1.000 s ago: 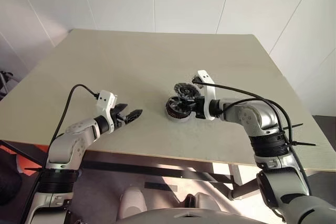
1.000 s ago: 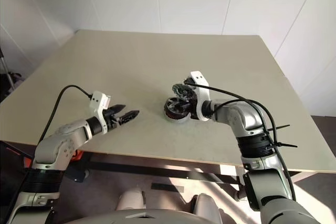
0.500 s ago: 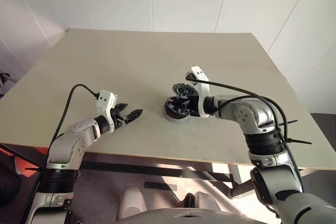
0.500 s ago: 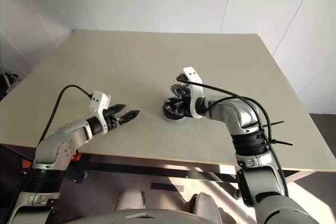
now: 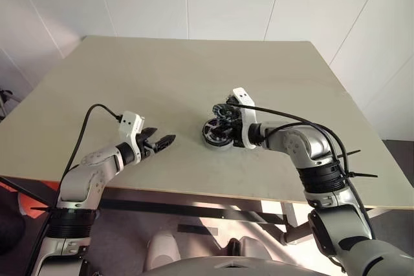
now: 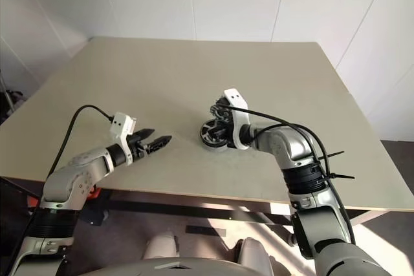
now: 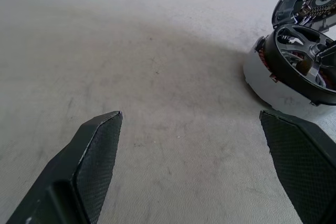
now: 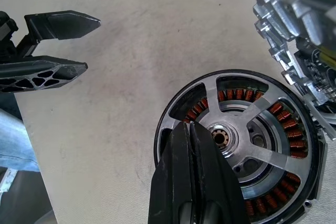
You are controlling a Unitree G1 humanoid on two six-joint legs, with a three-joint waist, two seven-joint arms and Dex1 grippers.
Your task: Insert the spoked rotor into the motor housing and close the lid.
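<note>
The round grey metal motor housing [image 5: 218,135] sits on the matt beige tabletop [image 5: 194,75], nearer the front edge than the back and a little right of the middle. The dark six-spoked metal rotor [image 8: 247,142] lies inside it, ringed by copper-coloured windings, with a small bright hub at its centre. The ribbed grey metal lid [image 8: 296,45] stands tilted open at the housing's far side, showing finned edges. The right pincer [image 8: 191,129] has its two black fingers pressed together, tips over the rotor near the hub. The left pincer [image 5: 165,140] hovers over the tabletop towards the front left, well apart from the housing, its textured black fingers [image 7: 97,145] spread wide and empty.
</note>
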